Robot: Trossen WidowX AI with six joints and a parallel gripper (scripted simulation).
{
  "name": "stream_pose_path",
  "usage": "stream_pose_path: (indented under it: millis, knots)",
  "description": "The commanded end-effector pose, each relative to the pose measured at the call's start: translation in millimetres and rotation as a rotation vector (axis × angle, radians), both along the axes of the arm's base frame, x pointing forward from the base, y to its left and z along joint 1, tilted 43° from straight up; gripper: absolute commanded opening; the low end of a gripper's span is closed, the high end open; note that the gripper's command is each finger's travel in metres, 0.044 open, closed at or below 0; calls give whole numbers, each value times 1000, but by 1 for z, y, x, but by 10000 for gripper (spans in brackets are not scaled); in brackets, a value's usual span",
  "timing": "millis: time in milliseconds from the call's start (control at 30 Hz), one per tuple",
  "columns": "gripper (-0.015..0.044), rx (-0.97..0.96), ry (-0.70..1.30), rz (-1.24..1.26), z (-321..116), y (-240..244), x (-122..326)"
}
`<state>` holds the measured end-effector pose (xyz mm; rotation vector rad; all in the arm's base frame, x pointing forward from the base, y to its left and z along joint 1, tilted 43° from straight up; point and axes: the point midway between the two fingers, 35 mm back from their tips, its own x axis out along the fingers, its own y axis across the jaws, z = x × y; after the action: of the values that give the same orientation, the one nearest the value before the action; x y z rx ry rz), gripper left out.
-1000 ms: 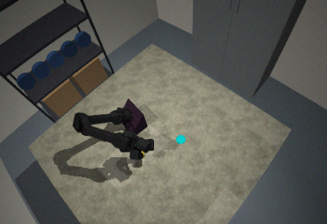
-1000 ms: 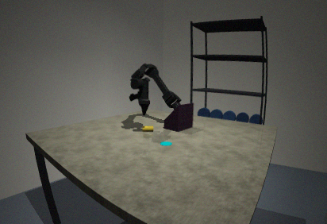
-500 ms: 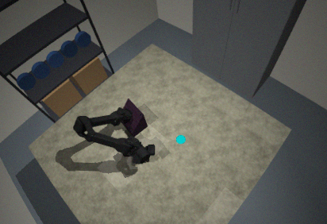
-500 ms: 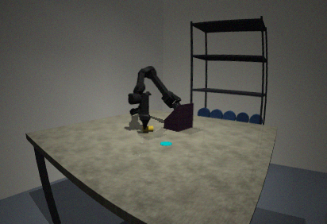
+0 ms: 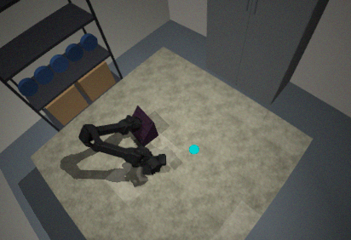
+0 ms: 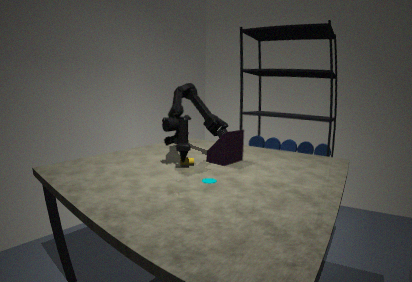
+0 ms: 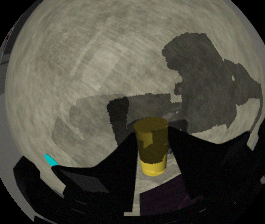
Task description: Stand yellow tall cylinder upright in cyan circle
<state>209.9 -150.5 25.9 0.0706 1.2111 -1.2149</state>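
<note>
In the top view, the black jointed robot arm [image 5: 112, 146] [image 6: 200, 104] reaches out from a dark purple, slant-sided block [image 5: 145, 127] [image 6: 226, 148] on a mottled beige-grey table [image 5: 239, 170] [image 6: 146, 210] [image 7: 108, 40]. The flat cyan circle [image 5: 193, 149] [image 6: 209, 181] [image 7: 50, 160] lies on the tabletop, apart from the arm. The yellow cylinder cannot be made out from here, with the arm's wrist overhead. Beyond the table stand a black metal shelf rack [image 5: 102, 34] [image 6: 241, 80] holding a row of blue round objects [image 5: 59, 63] [image 6: 289, 145] and a tall grey cabinet [image 5: 244, 42].

In the exterior view, the black gripper [image 6: 183, 160] [image 7: 151, 133] points down at the table, closed around the smooth yellow cylinder [image 6: 190, 161] [image 7: 153, 147] — which lies on its side low at the tabletop, one end sticking out past the fingers. The cyan circle is near it, not under it.

In the wrist view, the two dark fingers stand on either side of the yellow cylinder, pinching it between their tips — most of it in shadow, one end brightly lit. The cyan circle shows only partly, past the finger at the picture's left.
</note>
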Motion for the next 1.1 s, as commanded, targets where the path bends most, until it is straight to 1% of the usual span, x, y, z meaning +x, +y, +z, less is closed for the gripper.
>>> stream_pose_path:
  millis: [0,533,1067]
  knots:
    - [105,2,-13,1,8,7,6]
    - [105,9,-13,1,42,40,16]
    - [105,0,-11,0,78,70,16]
